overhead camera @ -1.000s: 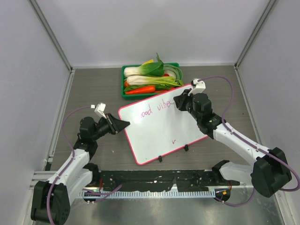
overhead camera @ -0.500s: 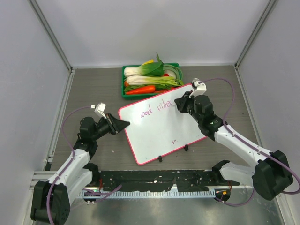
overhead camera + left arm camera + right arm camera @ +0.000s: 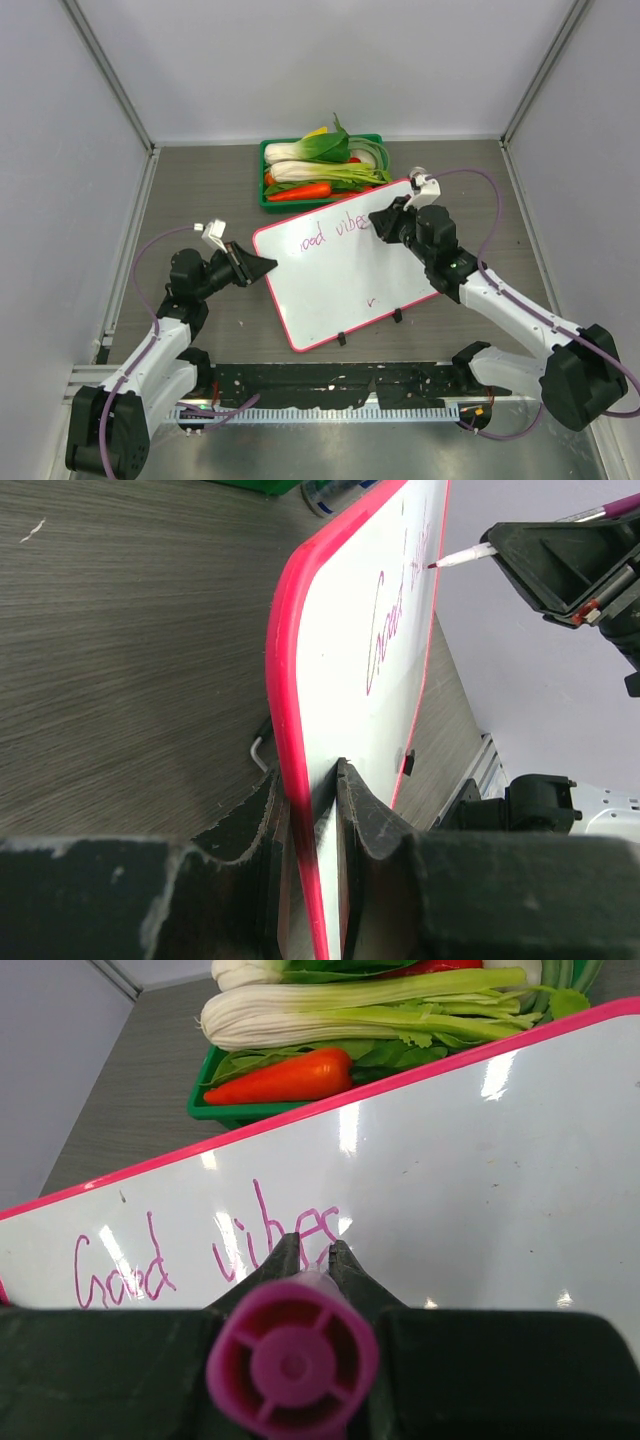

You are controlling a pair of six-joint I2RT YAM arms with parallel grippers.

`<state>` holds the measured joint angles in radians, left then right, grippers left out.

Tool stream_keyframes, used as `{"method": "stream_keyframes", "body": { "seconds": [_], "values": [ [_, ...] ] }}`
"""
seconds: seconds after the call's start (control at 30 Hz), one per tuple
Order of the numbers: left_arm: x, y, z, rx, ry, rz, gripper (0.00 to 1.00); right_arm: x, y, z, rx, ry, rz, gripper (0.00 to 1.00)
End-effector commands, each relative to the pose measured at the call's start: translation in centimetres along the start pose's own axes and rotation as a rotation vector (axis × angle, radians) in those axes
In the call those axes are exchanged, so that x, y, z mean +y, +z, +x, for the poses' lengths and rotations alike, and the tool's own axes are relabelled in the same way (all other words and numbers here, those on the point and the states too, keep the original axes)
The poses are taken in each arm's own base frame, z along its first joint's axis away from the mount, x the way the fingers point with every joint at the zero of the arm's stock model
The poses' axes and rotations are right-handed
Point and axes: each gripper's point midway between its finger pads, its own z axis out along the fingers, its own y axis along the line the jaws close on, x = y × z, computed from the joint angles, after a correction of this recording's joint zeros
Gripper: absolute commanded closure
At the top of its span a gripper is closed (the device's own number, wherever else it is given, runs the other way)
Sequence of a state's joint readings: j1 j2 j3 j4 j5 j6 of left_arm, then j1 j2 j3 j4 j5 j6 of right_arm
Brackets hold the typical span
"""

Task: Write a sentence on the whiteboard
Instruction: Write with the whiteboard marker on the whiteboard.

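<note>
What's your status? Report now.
Left gripper shut on whiteboard edge. Right gripper shut on marker, tip by "Good vibes"; sentence unfinished. Nothing blocking.

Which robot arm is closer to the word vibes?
Right. The right gripper holds its marker just past the end of vibes. The left gripper clamps the whiteboard at its edge, beyond Good.

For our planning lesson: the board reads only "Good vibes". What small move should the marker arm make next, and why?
Probably shift the right gripper and its marker slightly right, past the sentence, leaving a gap; the whiteboard is blank there, left gripper clamping its edge.
</note>
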<state>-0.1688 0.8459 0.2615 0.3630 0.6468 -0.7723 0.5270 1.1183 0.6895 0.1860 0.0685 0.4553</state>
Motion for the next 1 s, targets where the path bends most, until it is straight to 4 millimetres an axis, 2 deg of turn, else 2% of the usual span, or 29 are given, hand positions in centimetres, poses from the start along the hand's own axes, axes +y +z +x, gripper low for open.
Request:
{"method": "stream_keyframes", "body": {
  "seconds": [0.0, 0.1, 0.23, 0.33, 0.5, 0.53, 0.67, 0.7, 0.97],
  "values": [
    [0.2, 0.1, -0.3, 0.009, 0.099, -0.021, 1.0, 1.9, -1.7, -4.1, -0.128, 0.028, -0.06, 0.99],
    [0.2, 0.1, -0.5, 0.006, 0.104, -0.03, 0.99, 2.5, -3.2, -5.7, -0.171, 0.034, -0.079, 0.98],
    [0.0, 0.0, -1.0, -0.001, 0.113, -0.038, 0.87, 2.6, -4.4, -6.9, -0.206, 0.023, -0.075, 0.99],
    [-0.2, 0.0, -1.7, -0.014, 0.125, -0.049, 0.78, 2.5, -4.8, -7.2, -0.213, 0.018, -0.066, 0.98],
    [0.1, 0.2, -2.4, -0.009, 0.143, -0.082, 0.72, 2.3, -4.9, -7.2, -0.214, 0.007, -0.053, 0.99],
    [0.1, 0.3, -2.5, -0.006, 0.149, -0.083, 0.73, 2.0, -4.9, -7.2, -0.215, 0.0, -0.04, 0.99],
    [0.6, 0.4, -2.4, 0.009, 0.159, -0.105, 0.97, 1.2, -4.7, -7.3, -0.221, -0.02, -0.007, 0.98],
    [0.7, 0.5, -2.3, 0.013, 0.158, -0.106, 1.0, 1.0, -4.6, -7.3, -0.224, -0.024, 0.003, 0.98],
    [1.3, 0.1, -1.6, 0.021, 0.144, -0.133, 1.0, 0.0, -3.4, -8.1, -0.238, -0.035, 0.02, 0.99]
  ]
}}
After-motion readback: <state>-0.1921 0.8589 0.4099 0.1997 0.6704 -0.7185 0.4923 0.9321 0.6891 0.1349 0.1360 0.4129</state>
